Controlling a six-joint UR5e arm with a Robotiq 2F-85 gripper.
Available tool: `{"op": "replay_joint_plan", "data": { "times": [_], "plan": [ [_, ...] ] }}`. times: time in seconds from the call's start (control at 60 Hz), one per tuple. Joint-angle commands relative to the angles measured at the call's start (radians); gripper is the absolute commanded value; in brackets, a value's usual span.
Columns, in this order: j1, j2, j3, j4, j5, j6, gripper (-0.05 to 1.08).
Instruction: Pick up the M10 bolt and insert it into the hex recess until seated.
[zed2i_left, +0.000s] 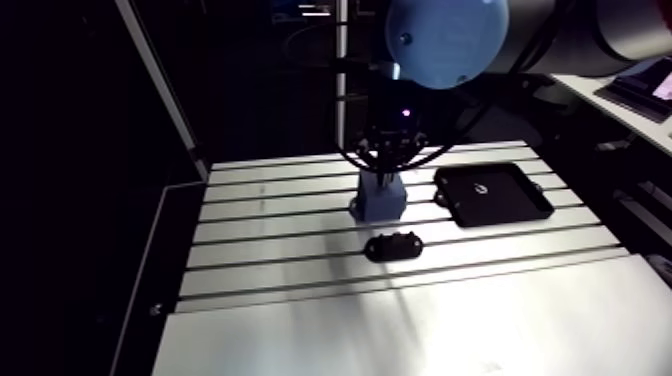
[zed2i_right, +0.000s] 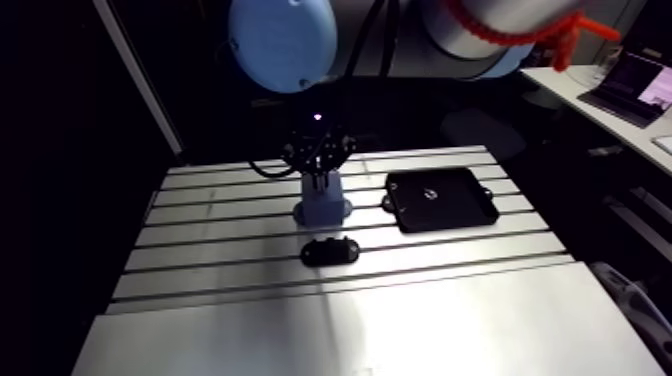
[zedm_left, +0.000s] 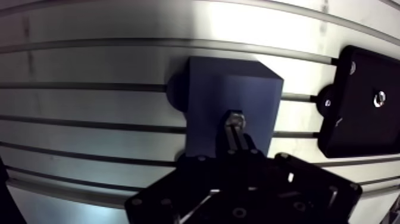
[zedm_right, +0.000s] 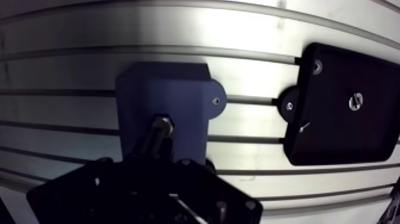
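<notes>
A blue block (zedm_left: 232, 98) stands bolted to the slotted table; in the arm view this blue block (zed2i_left: 381, 197) sits mid-table. My gripper (zedm_left: 236, 138) hangs straight over its top face, and in the arm view the gripper (zed2i_right: 320, 178) comes down onto the block. Its two dark fingers (zedm_left: 245, 143) stand close together, shut on a grey metal M10 bolt (zedm_left: 234, 118). The bolt's end (zedm_right: 161, 126) points down at the block's top and touches it or sits just above. The hex recess is hidden under the bolt.
A black tray (zed2i_left: 520, 205) lies beside the block with a small shiny metal part (zedm_left: 379, 98) in it. A small black oval fixture (zed2i_left: 394, 244) sits on the table in front of the block. A smooth plate (zed2i_left: 420, 330) covers the table's near part.
</notes>
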Motion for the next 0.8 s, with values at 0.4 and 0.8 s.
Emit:
{"op": "replay_joint_plan", "data": {
  "times": [0.4, 0.8],
  "plan": [
    [0.000, 0.011, 0.001, -0.038, -0.002, -0.006, 1.06],
    [0.000, 0.011, 0.002, -0.035, -0.002, -0.006, 1.06]
  ]
}}
